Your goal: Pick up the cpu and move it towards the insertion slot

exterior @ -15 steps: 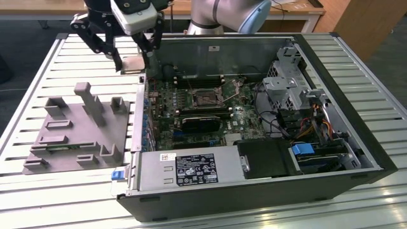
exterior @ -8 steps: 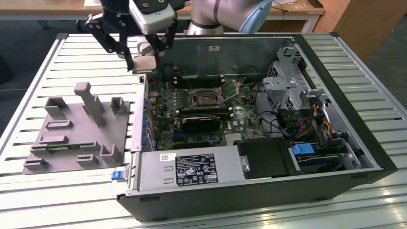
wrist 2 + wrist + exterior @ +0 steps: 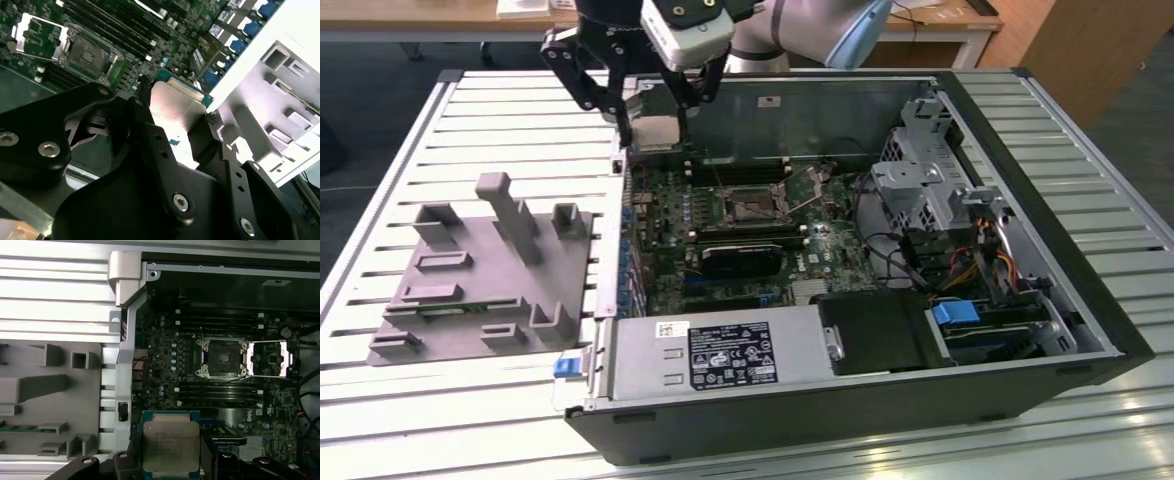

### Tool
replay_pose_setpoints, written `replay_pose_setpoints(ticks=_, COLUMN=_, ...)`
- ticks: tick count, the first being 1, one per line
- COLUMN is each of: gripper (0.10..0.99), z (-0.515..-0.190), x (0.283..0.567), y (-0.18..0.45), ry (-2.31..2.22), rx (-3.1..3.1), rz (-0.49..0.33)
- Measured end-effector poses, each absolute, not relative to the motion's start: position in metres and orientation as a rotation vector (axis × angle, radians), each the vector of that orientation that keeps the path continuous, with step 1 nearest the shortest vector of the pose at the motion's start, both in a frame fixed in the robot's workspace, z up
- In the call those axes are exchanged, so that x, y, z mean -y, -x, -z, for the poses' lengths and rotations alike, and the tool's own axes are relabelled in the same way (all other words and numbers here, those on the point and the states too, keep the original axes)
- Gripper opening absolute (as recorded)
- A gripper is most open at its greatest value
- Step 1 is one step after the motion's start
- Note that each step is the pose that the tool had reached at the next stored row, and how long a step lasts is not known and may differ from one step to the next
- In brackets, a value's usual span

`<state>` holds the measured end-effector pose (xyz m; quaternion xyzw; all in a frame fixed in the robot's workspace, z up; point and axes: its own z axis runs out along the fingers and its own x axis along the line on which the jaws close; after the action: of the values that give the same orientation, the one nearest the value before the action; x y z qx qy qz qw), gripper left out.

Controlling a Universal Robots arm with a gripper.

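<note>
Holding: the gripper point(image 3: 656, 112) has its fingers point(image 3: 150, 135) clamped on the cpu point(image 3: 171, 446), pinching the chip by two opposite edges, silvery lid showing between them in both wrist views.

Cpu location: up in the air, lifted clear, hovering at the rim of the open pc case point(image 3: 1067, 300) by its far corner on the exterior view's left. Not touching the board as far as the pictures tell.

Slot: the insertion slot point(image 3: 223, 357) sits open on the motherboard point(image 3: 720, 270), shiny bracket flipped back beside it, black socket square exposed and nothing in it.

Key relation: slot lies inward and down from the held chip, toward the middle of the case. In the first wrist view they're clearly offset, well apart, a row of ram slots point(image 3: 220, 392) between them. So the chip is partway there, not over the socket yet.

Orientation: chip looks roughly flat and square to the board, edges about parallel to the socket frame.

Other stuff: grey fixture block point(image 3: 487, 270) sits on the slatted table point(image 3: 400, 150) outside the case, on the exterior view's left.
</note>
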<state>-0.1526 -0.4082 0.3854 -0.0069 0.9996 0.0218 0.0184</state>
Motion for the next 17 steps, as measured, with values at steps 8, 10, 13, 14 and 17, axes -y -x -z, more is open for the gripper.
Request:
replay_pose_setpoints(ticks=8, gripper=0.541, z=-0.385, x=0.408, y=0.123, ry=0.022, rx=-3.104, rz=-0.068)
replay_pose_setpoints(ticks=10, gripper=0.541, z=-0.385, x=0.408, y=0.115, ry=0.022, rx=-3.104, rz=-0.068)
replay_pose_setpoints(ticks=13, gripper=0.541, z=-0.385, x=0.408, y=0.103, ry=0.021, rx=-3.104, rz=-0.068)
replay_pose_setpoints(ticks=14, gripper=0.541, z=-0.385, x=0.408, y=0.100, ry=0.022, rx=-3.104, rz=-0.068)
replay_pose_setpoints(ticks=17, gripper=0.541, z=-0.385, x=0.408, y=0.088, ry=0.022, rx=-3.104, rz=-0.068)
